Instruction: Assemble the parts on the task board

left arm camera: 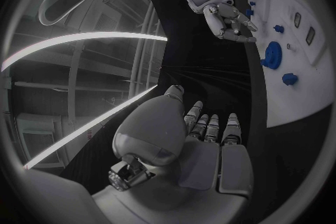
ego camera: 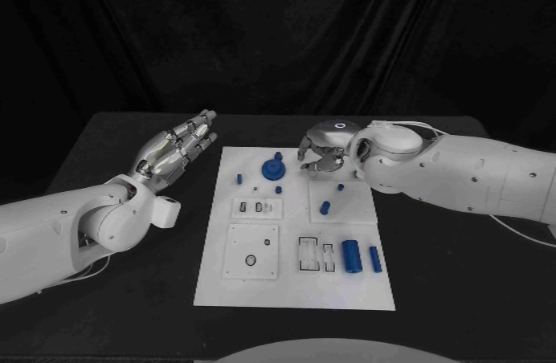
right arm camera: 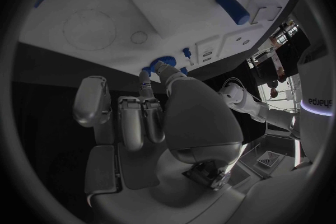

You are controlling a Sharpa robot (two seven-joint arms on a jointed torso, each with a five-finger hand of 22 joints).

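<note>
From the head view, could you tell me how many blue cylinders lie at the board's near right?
2: a thicker cylinder and a thinner cylinder, side by side on the board.

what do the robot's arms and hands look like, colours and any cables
Both arms are smooth white rounded shells. The left hand and right hand are silver metal with segmented fingers and darker pads. A thin white cable loops over the right arm near the wrist, and a small lit ring sits on the back of that hand.
</note>
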